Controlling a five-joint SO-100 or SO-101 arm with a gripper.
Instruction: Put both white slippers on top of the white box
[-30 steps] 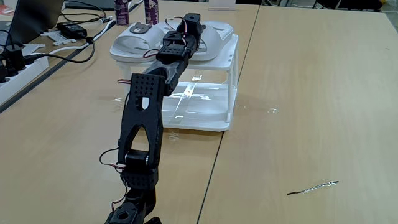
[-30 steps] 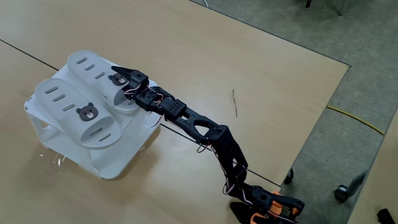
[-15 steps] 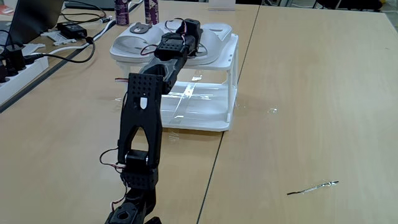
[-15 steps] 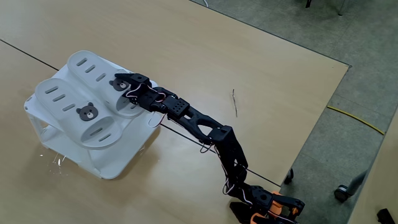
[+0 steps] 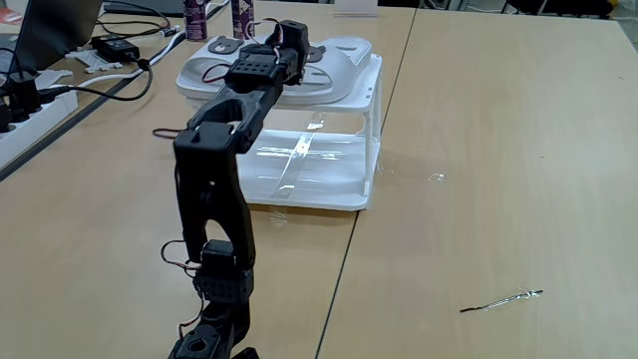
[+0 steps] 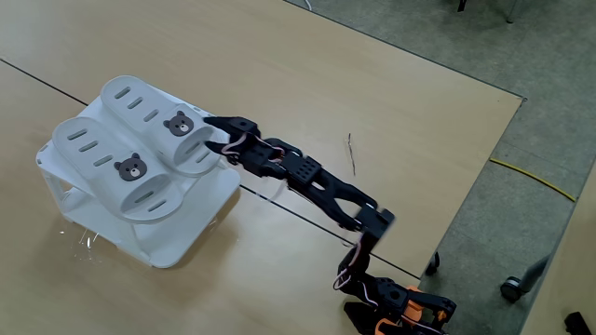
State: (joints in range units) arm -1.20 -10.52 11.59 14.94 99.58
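2 off-white slippers (image 6: pixel 140 140) with brown bear badges, white box (image 6: pixel 177 244), black claw (image 6: pixel 216 129), tan table (image 6: pixel 307 74)

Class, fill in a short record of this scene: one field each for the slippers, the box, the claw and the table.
slippers: two white slippers, side by side on the box top, bear badges up
box: white box, standing on the table
claw: claw open, empty, beside the nearer slipper's heel end
table: wooden table, a thin stray wire lying on it

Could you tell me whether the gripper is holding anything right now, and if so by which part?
Nothing is held. The gripper is open beside the heel of one slipper, and both white slippers rest on the white box.
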